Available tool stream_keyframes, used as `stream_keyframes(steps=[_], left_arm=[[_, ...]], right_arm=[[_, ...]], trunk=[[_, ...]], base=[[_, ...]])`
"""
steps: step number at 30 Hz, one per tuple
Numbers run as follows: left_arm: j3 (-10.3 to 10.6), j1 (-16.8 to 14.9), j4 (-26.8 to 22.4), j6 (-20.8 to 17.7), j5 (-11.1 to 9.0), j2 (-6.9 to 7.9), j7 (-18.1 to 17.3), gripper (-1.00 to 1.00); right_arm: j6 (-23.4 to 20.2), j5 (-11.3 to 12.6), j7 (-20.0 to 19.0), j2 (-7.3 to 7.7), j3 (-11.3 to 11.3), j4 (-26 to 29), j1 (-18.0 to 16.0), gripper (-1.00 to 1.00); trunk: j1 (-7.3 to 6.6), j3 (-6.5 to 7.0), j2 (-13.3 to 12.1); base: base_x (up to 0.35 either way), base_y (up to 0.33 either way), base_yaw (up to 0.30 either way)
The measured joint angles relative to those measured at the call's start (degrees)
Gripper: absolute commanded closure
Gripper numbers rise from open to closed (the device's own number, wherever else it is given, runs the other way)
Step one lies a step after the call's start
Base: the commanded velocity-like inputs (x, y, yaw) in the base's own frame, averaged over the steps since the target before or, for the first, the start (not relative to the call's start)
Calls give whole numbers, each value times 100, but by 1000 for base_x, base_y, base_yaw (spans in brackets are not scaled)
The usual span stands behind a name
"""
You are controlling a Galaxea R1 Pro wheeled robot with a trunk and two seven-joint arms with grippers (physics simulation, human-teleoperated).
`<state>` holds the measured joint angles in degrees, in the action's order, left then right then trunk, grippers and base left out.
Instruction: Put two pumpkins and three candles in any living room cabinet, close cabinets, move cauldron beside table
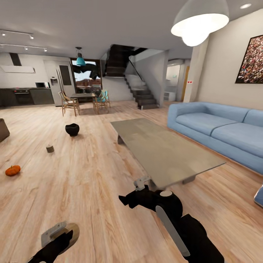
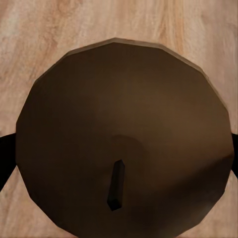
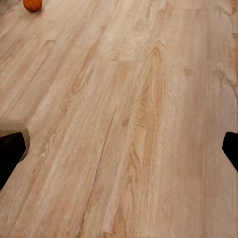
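Left claw (image 1: 60, 233) closed around candle (image 2: 124, 139). Right claw (image 1: 140, 184) spread wide, empty, over floor (image 3: 129, 124). Pumpkin (image 1: 12, 170), second candle (image 1: 50, 148), cauldron (image 1: 72, 129) on floor left of coffee table (image 1: 164, 149).

Pumpkin (image 3: 32, 4) cut by frame edge; candle (image 2: 124, 139) clipped at bottom; left gripper (image 1: 58, 233) half out of frame.

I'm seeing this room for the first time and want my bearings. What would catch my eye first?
The long grey coffee table fills the middle of the wooden floor, with the blue sofa along the wall to its right. On the floor to the left lie a bright orange pumpkin, a small candle and, farther back, the black cauldron. The left wrist view looks down on a brown round candle top between the left gripper's fingers.
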<state>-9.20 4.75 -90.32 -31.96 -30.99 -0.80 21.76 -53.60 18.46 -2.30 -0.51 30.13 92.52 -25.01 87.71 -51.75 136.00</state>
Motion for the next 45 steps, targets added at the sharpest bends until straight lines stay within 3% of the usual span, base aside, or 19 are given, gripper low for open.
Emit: stream_keyframes(steps=[4,7,15,27,45], left_arm=[[-285,231,-128,-18,8,16,-32,100],[-458,217,-159,-59,-18,31,-49,100],[-751,-710,-155,-810,-18,103,-51,100],[-772,-792,-116,-828,-35,77,-63,100],[-792,-277,-71,-229,-13,31,-48,100]], right_arm=[[-6,-7,13,0,1,-5,6,-100],[-1,-8,19,1,4,-7,9,-100],[53,-16,24,-31,-7,-10,9,-100],[39,-14,45,-55,-12,-11,9,-100],[-1,-39,70,-204,-31,-71,-10,-100]], trunk=[[0,0,0],[-1,0,0],[-1,2,-1],[-1,1,0],[-2,0,0]], base=[[201,280,62],[221,268,23],[252,215,5],[319,19,50],[325,11,264]])
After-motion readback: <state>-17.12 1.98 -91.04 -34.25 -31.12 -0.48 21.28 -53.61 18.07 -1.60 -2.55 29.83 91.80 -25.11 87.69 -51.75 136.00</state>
